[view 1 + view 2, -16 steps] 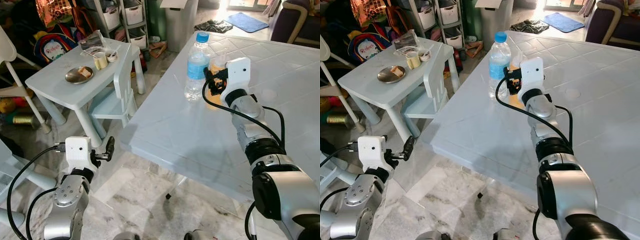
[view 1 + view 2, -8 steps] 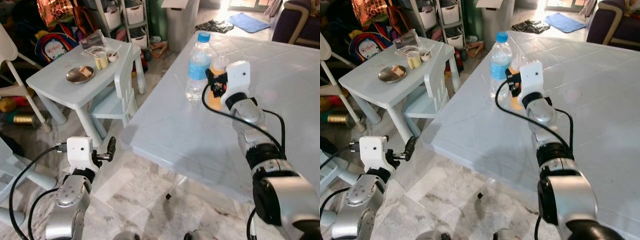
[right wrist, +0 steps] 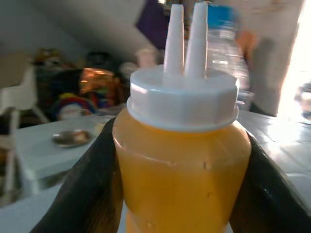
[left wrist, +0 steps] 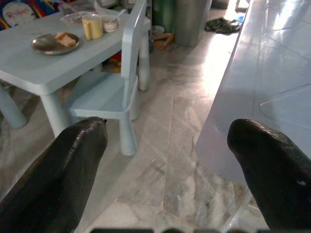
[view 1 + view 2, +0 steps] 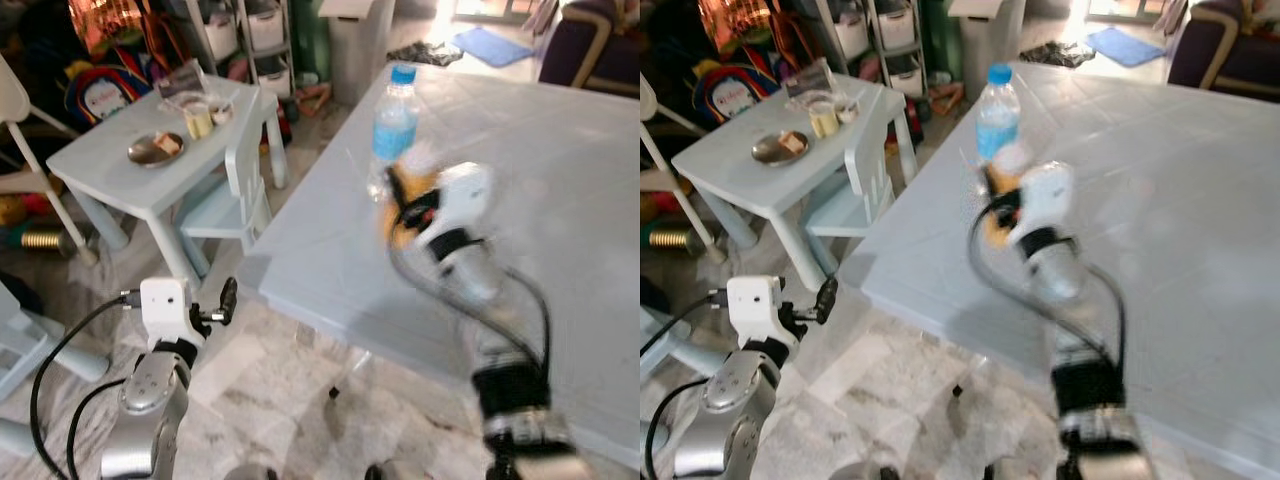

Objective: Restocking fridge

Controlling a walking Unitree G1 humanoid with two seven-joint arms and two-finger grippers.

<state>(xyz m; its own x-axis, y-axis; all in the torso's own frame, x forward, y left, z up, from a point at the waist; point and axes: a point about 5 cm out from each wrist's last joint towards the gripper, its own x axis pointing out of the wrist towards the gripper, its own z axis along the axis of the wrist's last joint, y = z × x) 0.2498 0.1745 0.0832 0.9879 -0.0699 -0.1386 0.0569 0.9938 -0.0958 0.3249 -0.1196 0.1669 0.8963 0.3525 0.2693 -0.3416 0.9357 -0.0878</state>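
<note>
Here the orange sauce bottle (image 3: 182,165), with a white cap and two nozzles, sits between the two black fingers (image 3: 95,194) of the right end effector (image 5: 412,205), which press on both of its sides, so the end effector is closed on it. In the left eye view the bottle is a blurred orange patch a little above the middle of the frame, just beside the water bottle (image 5: 394,122) with the blue cap, which stands upright on the large pale desk (image 5: 560,200) at the upper middle. The right arm is strongly blurred, so I cannot tell if the orange bottle is touching the desk or is already above it.

The left end effector (image 5: 225,300) hangs low at the lower left of the frame, over the marble floor (image 4: 184,160); in its wrist view its fingers stand wide apart and hold nothing. Further out, at the upper left, a small pale-blue children's table (image 5: 110,180) carries a metal plate (image 5: 155,148) and some cups, with a small chair (image 5: 235,190) beside it.

I judge that the step in hand is picking the sauce bottle from the desk to carry it to the fridge. The next move calls for keeping the bottle upright, a firm grip, and clearing the water bottle without knocking it.
</note>
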